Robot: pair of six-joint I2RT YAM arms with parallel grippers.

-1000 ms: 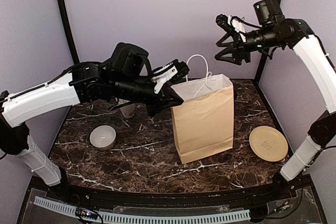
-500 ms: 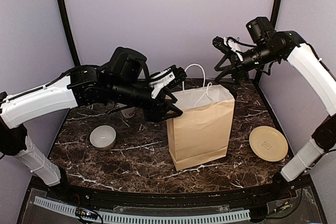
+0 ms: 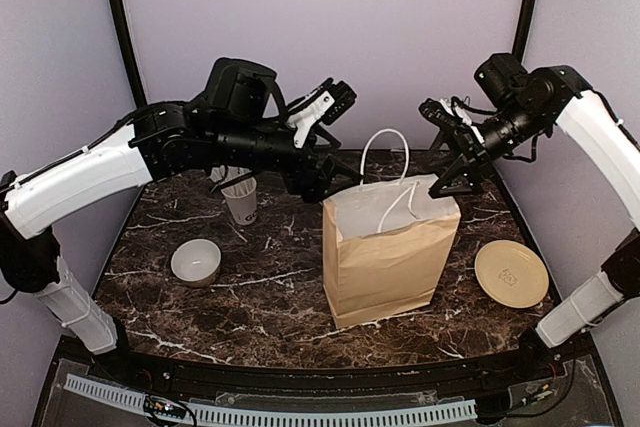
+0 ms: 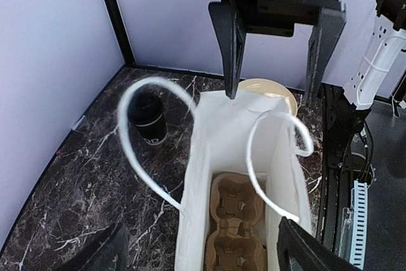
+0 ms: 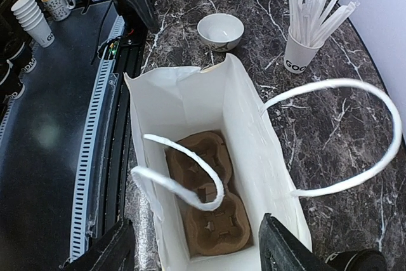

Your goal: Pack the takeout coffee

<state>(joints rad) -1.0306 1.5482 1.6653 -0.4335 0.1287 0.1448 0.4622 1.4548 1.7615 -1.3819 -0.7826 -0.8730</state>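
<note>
The left end effector (image 4: 203,223) was held spread wide, with nothing between its fingers (image 4: 111,252). It was hung above the open mouth of the brown paper bag (image 3: 385,257), on the side toward the left edge of the tabletop (image 3: 250,297). The right end effector (image 5: 196,220) was spread wide too and was empty, above the side toward the right edge. The two were set face to face, with the bag's mouth between them.

The bag was stood upright near the middle of the tabletop. A brown cup tray (image 4: 235,220) was seen lying flat on its bottom, with its holes empty. Two white handles (image 5: 166,187) were stood up over the mouth.

The takeout coffee (image 4: 147,122) was not packed yet. It was stood upright with its lid (image 4: 144,101) on, just behind the bag, toward the far edge of the tabletop. From the top view it was hidden.

Some things could go wrong, it was judged. A handle could be caught on a finger when the cup is brought down, and the light bag could be dragged or tipped over. The cup could be knocked over if it is reached for around the bag, since it was set so close. If it is squeezed too hard, the lid could be popped off. If it is let go beside a tray hole, it could be tipped inside the bag.
</note>
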